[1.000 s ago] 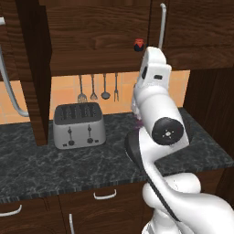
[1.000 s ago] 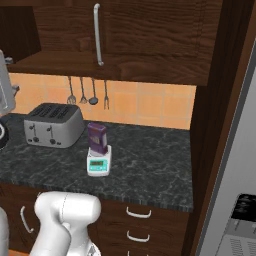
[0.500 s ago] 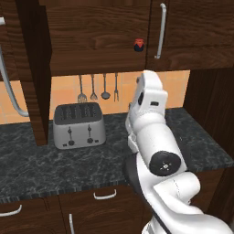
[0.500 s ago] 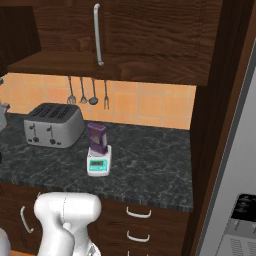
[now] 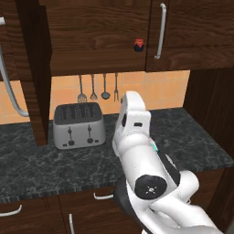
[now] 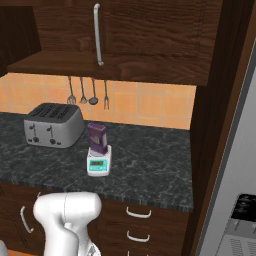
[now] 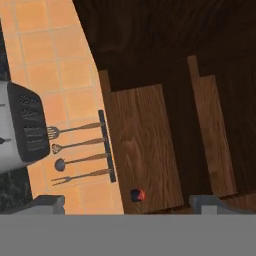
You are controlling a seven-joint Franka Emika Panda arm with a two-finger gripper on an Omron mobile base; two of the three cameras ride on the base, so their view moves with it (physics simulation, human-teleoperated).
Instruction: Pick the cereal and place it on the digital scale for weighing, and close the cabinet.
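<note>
The purple cereal stands upright on the white digital scale, on the dark counter right of the toaster. The dark wooden cabinet above is open, its shelf bare apart from a tiny red-and-dark jar. In the hand view my gripper is open: its two fingertips stand far apart with nothing between them. It faces the cabinet's interior and the jar. My arm rises in front of the counter and hides the scale in the left base view.
A silver four-slot toaster sits on the counter under hanging utensils. A closed door with a vertical bar handle adjoins the open bay. An open door panel juts out on the left. Drawers lie below.
My arm's upper part has come down from cabinet height and shifted left, now level with the backsplash. The cereal and scale have stayed put.
</note>
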